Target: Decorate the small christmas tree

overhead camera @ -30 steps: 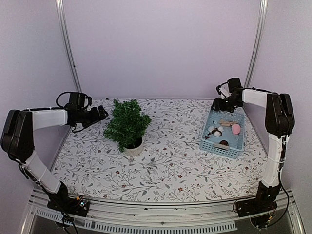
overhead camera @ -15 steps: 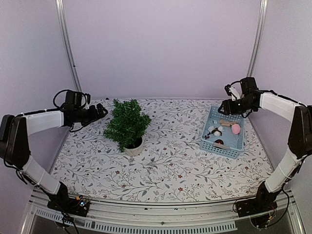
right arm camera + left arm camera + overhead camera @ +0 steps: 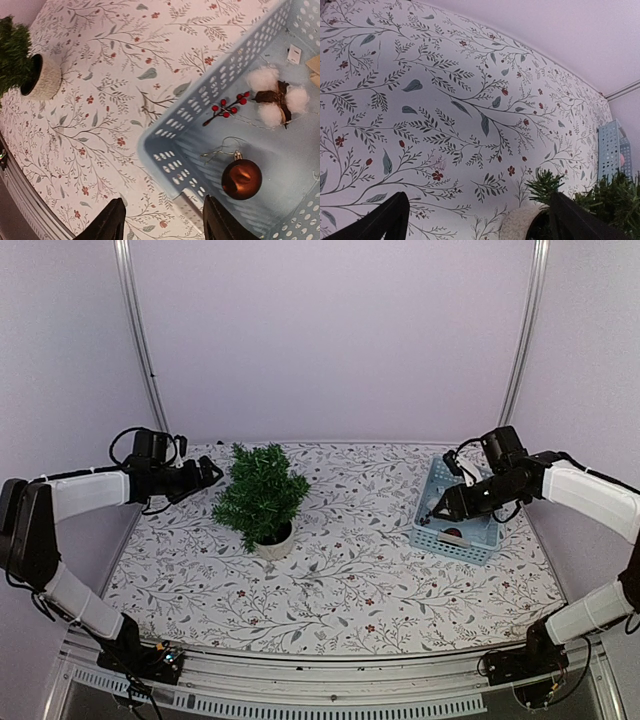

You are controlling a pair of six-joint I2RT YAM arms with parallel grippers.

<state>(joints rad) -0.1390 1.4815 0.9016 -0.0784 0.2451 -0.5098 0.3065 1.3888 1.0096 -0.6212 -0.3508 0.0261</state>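
Hovering over the left edge of the basket [image 3: 456,546], the right gripper [image 3: 432,512] has its fingers apart with nothing between them. The basket is pale blue plastic with perforated walls and sits on the right side of the floral cloth [image 3: 350,580]. The right wrist view shows what lies in it. A shiny brown ball [image 3: 241,179] with a gold cap and a thin wire loop rests near the closest corner. A red berry sprig [image 3: 227,107] lies just beyond it. Cotton bolls [image 3: 274,97] on a dark stem lie beside the sprig. A small white tag [image 3: 294,53] lies farther in, and a tan piece is cut off by the frame edge.

The tree [image 3: 258,492] stands upright in a round white pot [image 3: 273,541] on the left half of the cloth, well apart from the basket. The left gripper [image 3: 207,472] hangs just left of the tree at branch height, with its jaws wide and empty.
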